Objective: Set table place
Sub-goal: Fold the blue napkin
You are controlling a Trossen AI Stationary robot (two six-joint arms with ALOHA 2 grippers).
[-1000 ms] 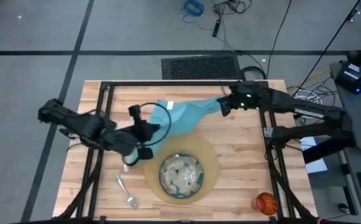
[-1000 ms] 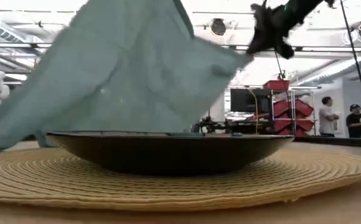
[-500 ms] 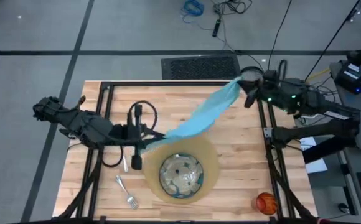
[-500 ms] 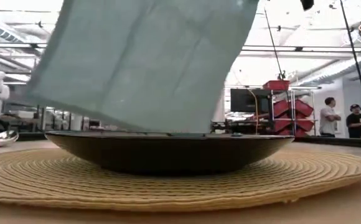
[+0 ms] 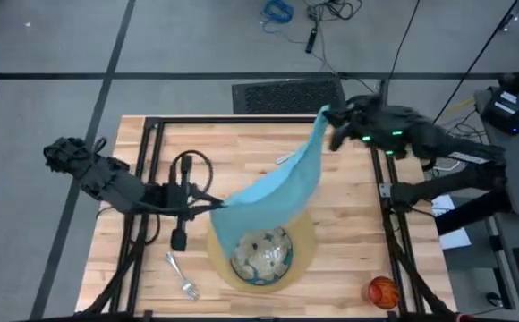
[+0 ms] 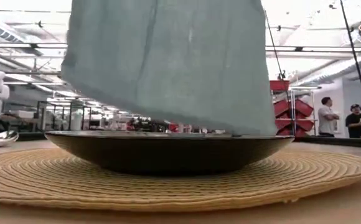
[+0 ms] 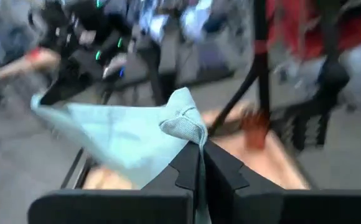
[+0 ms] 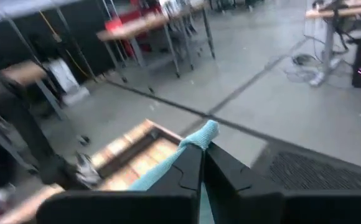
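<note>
In the high view the teal napkin (image 5: 282,183) hangs stretched in the air between the two arms, running from the upper right of the table (image 5: 349,233) down toward the centre. The right gripper (image 5: 328,118) sits near the table's top right edge with its jaws clamped together on one corner of the cloth, and the right wrist view shows that corner poking up between the closed fingers (image 8: 190,171). The left gripper (image 5: 216,205) is at centre left of the frame, just above the round tan placemat (image 5: 304,237), with its jaws pinched on the opposite corner, as the left wrist view confirms. The napkin's lower end drapes over the upper left part of the speckled grey dish (image 5: 264,253), which sits centred on the placemat. In the low view the cloth fills the upper middle, its bottom edge hanging just over the dish rim. A fork (image 5: 181,277) lies at lower left of the table, the orange cup (image 5: 382,291) at lower right, and a spoon (image 6: 2,137) at the low view's left edge.
</note>
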